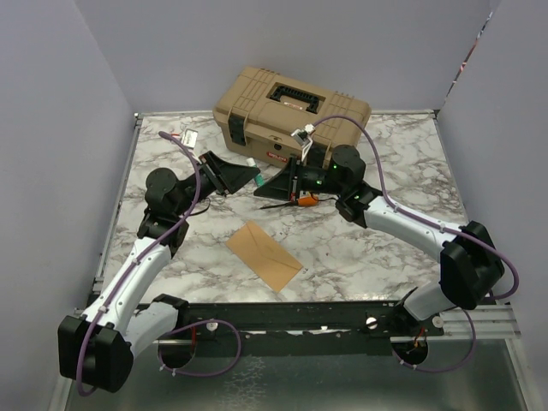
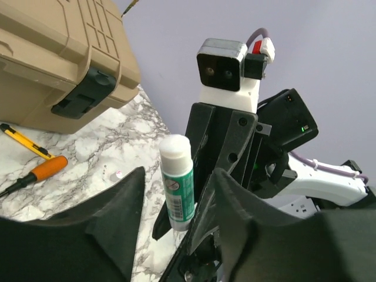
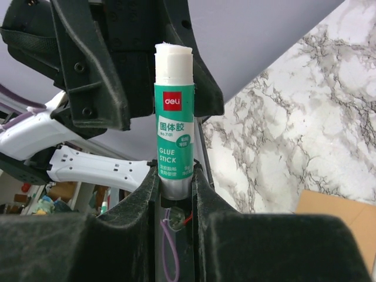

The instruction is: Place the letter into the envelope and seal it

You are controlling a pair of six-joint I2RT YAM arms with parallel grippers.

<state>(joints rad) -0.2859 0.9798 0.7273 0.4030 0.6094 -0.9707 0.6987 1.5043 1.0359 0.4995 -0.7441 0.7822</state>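
Note:
The brown kraft envelope (image 1: 264, 254) lies flat on the marble table in front of both arms; a corner of it shows in the right wrist view (image 3: 343, 217). The letter is not visible as a separate sheet. My right gripper (image 1: 267, 183) (image 3: 174, 173) is shut on the base of a green-and-white glue stick (image 3: 174, 117) and holds it above the table. My left gripper (image 1: 248, 175) (image 2: 179, 176) faces it with its jaws half open. The glue stick (image 2: 178, 179) stands in the gap between the left fingers, nearer one of them.
A tan toolbox (image 1: 291, 116) (image 2: 53, 53) stands at the back centre. An orange-handled screwdriver (image 1: 301, 200) (image 2: 41, 171) lies under the right gripper, with a yellow tool (image 2: 23, 141) beside it. My left wrist camera is at the back left. Grey walls enclose the table.

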